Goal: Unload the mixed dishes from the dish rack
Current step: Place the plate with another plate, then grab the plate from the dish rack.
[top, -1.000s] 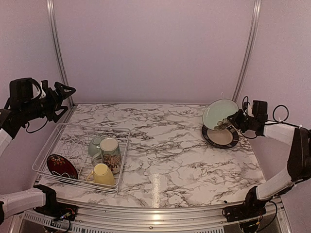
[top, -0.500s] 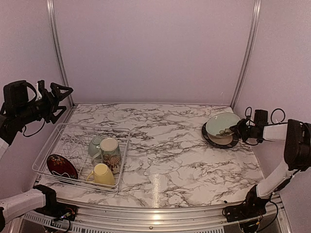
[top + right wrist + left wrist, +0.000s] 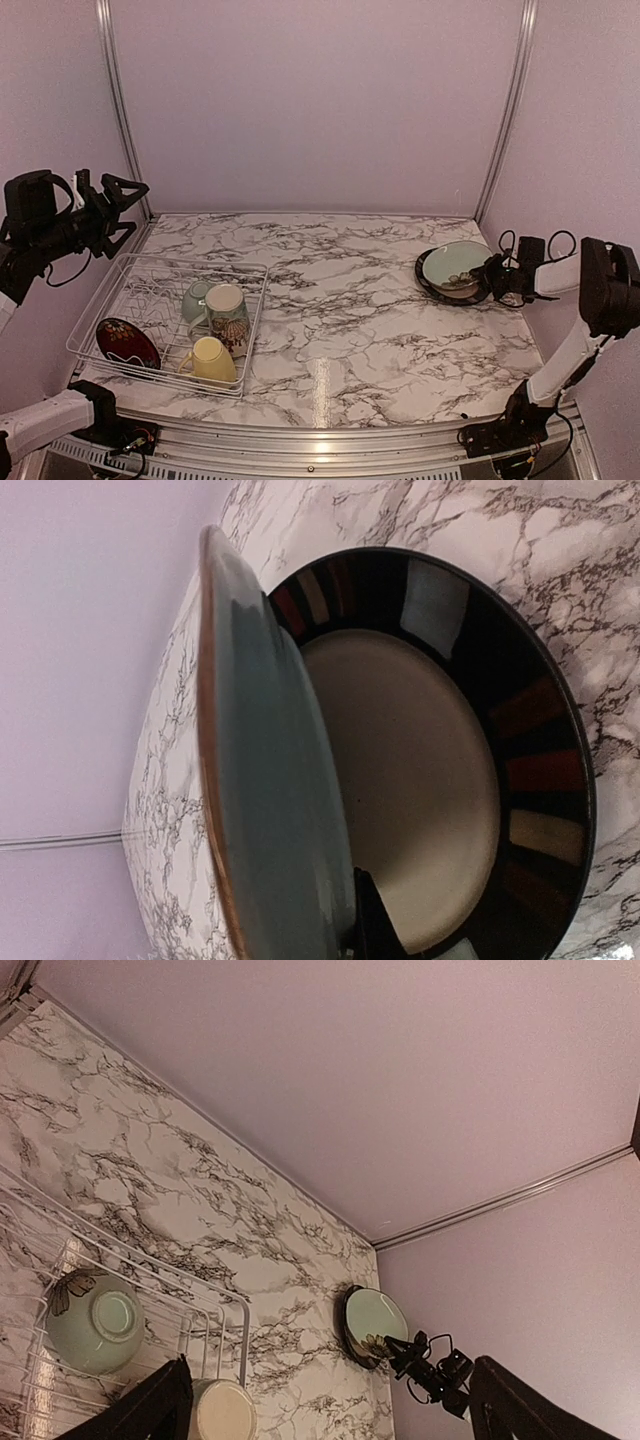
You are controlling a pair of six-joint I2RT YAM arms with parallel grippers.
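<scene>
Marble counter (image 3: 350, 300), lilac walls. Dish rack (image 3: 140, 285) at near-left corner w/ dark red patterned plate (image 3: 126, 343), small pale green bowl (image 3: 195, 298), cream floral mug (image 3: 227, 312) & pale yellow mug (image 3: 210, 358) inside. R gripper (image 3: 492, 272) at right edge clamps pale green plate (image 3: 455, 263), tilted over black-rimmed cream plate (image 3: 430, 800). L gripper (image 3: 138, 205) above left edge, fingers spread apart.

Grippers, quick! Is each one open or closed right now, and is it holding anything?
Left gripper: open, holding nothing.
Right gripper: closed on the green plate.
</scene>
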